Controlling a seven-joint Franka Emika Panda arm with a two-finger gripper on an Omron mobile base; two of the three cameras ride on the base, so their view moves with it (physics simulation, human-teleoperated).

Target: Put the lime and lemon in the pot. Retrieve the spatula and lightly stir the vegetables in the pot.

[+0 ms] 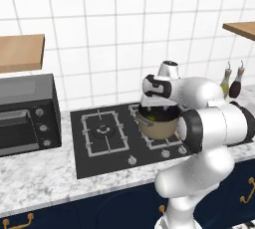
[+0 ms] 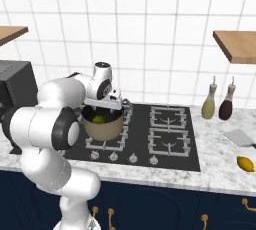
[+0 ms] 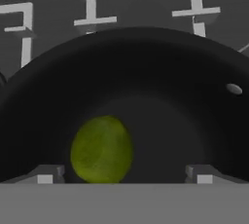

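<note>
The round green lime point(image 3: 101, 150) lies on the dark, smooth floor of the tan pot point(image 2: 104, 129). The jaws stand wide and empty above it. The oval yellow lemon point(image 2: 245, 163) rests on the speckled table, far from the pot.

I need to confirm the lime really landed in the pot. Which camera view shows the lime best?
The hand view: the lime lies large and unobstructed on the pot's dark floor, between the open gripper's fingertips. The right base view gives a small green patch under the hand; the left base view gives barely a sliver.

walls: white tile point(image 2: 165, 49) | counter: marble point(image 2: 220, 171) | cabinets: navy point(image 2: 165, 206)
</note>
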